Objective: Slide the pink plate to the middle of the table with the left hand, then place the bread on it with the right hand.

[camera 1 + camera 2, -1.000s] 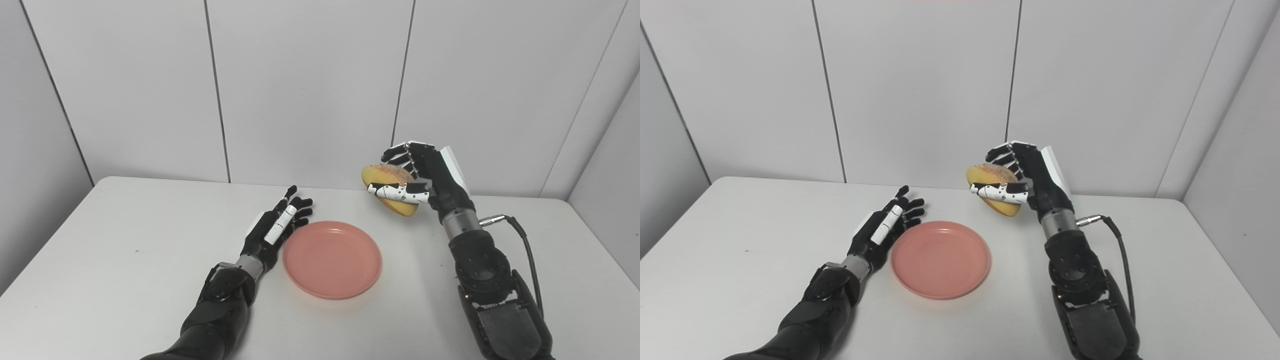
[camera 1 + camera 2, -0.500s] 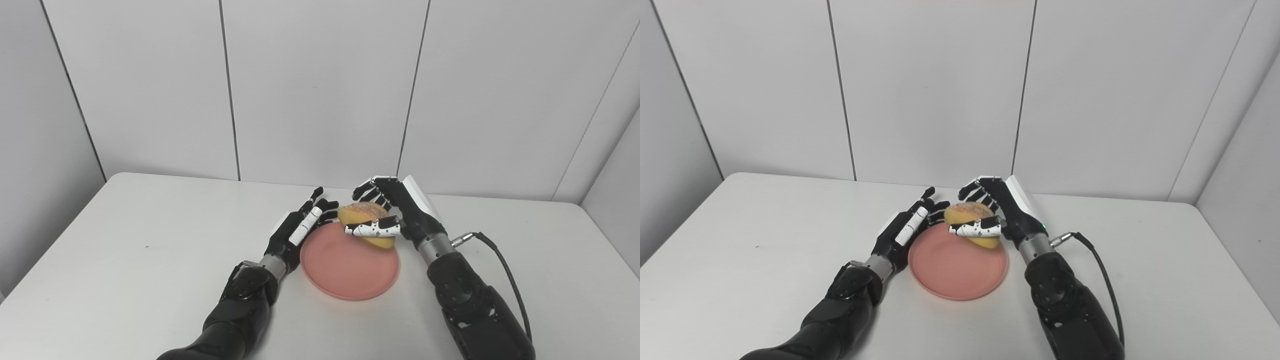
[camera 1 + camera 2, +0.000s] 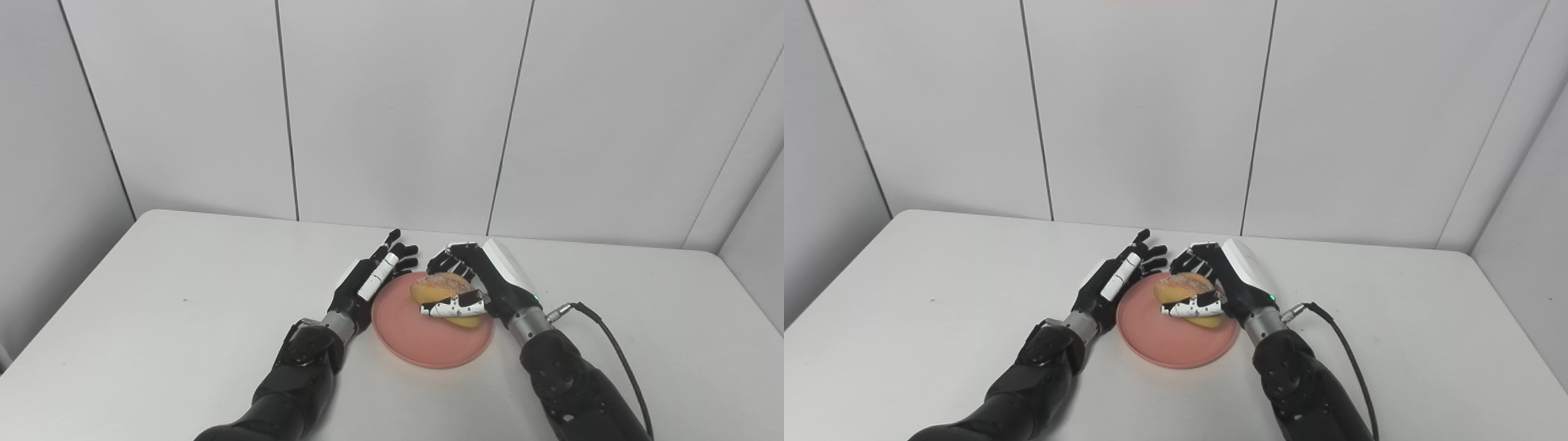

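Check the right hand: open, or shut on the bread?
Shut on the bread: the right hand has fingers behind it and thumb across its front, over the pink plate.

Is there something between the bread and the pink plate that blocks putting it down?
Nothing visible does. The right hand holds the bread directly over the pink plate, whose surface is bare. The left hand lies open beside its left rim, outside it.
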Tool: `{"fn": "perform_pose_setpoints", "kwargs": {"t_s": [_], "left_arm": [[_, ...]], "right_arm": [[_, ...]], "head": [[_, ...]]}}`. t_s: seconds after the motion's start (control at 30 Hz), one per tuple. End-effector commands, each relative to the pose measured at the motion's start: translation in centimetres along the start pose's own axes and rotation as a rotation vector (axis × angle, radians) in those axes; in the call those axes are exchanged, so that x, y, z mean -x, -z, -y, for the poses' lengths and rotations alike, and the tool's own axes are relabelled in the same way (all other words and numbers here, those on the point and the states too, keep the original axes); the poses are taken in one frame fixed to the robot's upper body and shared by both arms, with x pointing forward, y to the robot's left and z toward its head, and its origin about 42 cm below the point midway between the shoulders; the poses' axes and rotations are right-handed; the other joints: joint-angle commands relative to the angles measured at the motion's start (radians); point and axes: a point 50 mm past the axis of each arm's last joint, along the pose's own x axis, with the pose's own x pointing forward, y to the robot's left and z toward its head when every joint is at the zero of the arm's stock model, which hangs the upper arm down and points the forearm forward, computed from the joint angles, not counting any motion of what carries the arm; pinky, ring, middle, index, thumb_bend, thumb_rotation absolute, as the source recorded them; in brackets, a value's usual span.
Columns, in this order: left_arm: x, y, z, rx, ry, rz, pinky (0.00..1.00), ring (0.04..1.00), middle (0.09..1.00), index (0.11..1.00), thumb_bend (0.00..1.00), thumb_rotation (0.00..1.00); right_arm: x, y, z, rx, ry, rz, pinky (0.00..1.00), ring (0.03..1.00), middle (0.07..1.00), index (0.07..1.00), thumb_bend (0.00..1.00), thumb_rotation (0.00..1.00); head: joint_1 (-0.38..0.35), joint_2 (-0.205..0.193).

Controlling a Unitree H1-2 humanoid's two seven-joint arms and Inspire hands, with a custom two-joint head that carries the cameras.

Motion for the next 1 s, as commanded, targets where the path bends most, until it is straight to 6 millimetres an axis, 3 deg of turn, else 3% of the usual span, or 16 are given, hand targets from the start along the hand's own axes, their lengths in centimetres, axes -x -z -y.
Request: {"fn": "perform_pose_setpoints", "kwargs": {"t_s": [0.0, 0.53, 0.87, 0.97], "left_arm": [[0.7, 1.9, 1.0, 0.023, 0.02, -0.081, 0.88, 0.867, 0.883, 1.0, 0.86, 0.77], [0.6, 1.9, 1.0, 0.019, 0.021, -0.085, 0.85, 0.86, 0.868, 1.0, 0.88, 0.83], [0.7, 1.9, 0.9, 0.009, 0.023, -0.091, 0.87, 0.889, 0.909, 1.0, 0.89, 0.83], [0.8, 2.1, 1.0, 0.02, 0.023, -0.094, 0.88, 0.895, 0.901, 1.0, 0.88, 0.82]], "right_arm": [[-1.2, -1.6, 1.7, 0.018, 0.029, 0.098, 0.34, 0.414, 0.495, 0.474, 0.53, 0.0], [-0.9, -0.5, 0.8, 0.111, 0.004, 0.144, 0.36, 0.421, 0.492, 0.478, 0.53, 0.0], [-0.8, -0.3, 0.3, 0.158, 0.012, 0.168, 0.32, 0.394, 0.474, 0.494, 0.53, 0.0], [-0.7, -0.4, 0.2, 0.174, 0.02, 0.171, 0.35, 0.42, 0.473, 0.497, 0.53, 0.0]], "head": [[0.001, 0.0], [0.003, 0.005], [0.001, 0.006], [0.001, 0.007]]}}
